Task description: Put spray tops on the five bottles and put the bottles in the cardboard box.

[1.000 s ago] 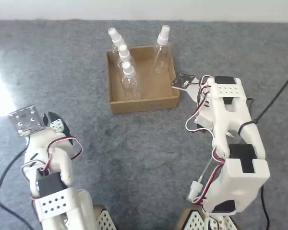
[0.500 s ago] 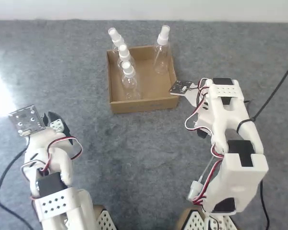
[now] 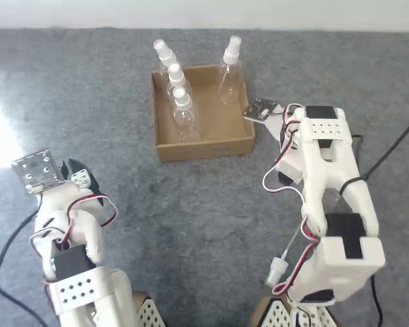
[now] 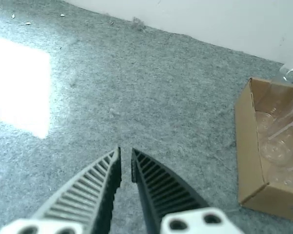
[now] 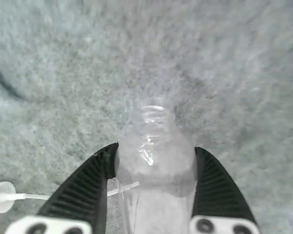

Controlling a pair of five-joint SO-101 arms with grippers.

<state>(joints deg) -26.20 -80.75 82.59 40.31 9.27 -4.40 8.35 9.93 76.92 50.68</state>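
The left gripper (image 4: 126, 151) sat well to the left of the cardboard box (image 3: 165, 146) and nearer the robot's base than it, empty, its fingers drawn together with only a thin slit between them; it pointed over bare grey felt (image 3: 204, 204) with the box off to one side. Inside the box stood four capped bottles (image 3: 183, 109), three grouped toward its left wall and one at its far right corner. To the right of the box and a little nearer the base, the right gripper (image 5: 156, 148) was clamped on the uncapped bottle (image 5: 155, 163), one finger on each side of its shoulder; the bottle's long axis ran along the gripper's own line, with the open threaded neck pointing out past the fingertips. A loose spray top (image 5: 1, 197) lay flat on the felt close beside that gripper, its thin dip tube aimed toward the bottle. Judging from this, the top was far nearer the right arm, which was already occupied; the free left gripper would have to cross from the box's other side to fetch it.
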